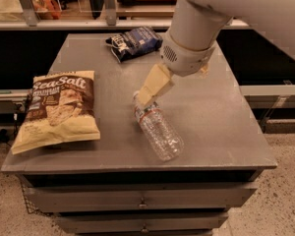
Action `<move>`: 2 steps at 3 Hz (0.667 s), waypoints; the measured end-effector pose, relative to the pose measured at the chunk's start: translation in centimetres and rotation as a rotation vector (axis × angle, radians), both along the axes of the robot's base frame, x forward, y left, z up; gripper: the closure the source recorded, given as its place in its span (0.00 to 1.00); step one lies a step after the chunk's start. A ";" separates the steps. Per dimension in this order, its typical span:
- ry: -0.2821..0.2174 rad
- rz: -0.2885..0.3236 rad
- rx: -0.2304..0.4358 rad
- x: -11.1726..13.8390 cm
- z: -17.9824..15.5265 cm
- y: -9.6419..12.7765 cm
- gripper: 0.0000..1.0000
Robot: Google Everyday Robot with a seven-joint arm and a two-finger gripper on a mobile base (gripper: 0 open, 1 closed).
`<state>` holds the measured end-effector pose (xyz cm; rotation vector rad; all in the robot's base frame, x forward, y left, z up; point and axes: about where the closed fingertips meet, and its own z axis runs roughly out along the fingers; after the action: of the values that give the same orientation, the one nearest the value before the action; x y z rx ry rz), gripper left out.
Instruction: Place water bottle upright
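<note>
The water bottle [158,130] is a small clear ribbed bottle with a white-red label band. It lies on its side on the grey table [216,127], cap end pointing up-left. My gripper [148,93] hangs from the white arm [191,38], with one cream finger in front of the bottle's neck and the other off to the right. The gripper is still some way above the bottle.
A large tan Sea Salt chip bag [59,109] lies flat at the table's left. A small dark blue chip bag [134,42] lies at the back. Drawers [142,200] run under the table's front edge. A shelf rail crosses behind.
</note>
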<state>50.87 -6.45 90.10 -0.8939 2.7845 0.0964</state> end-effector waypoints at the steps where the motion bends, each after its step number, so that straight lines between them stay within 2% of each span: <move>1: 0.029 -0.065 0.006 -0.1 -1.8 2.2 0.00; 2: 0.046 -0.102 0.005 -0.5 -3.7 5.0 0.00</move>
<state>50.36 -1.44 86.37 -0.7567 2.8649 0.1085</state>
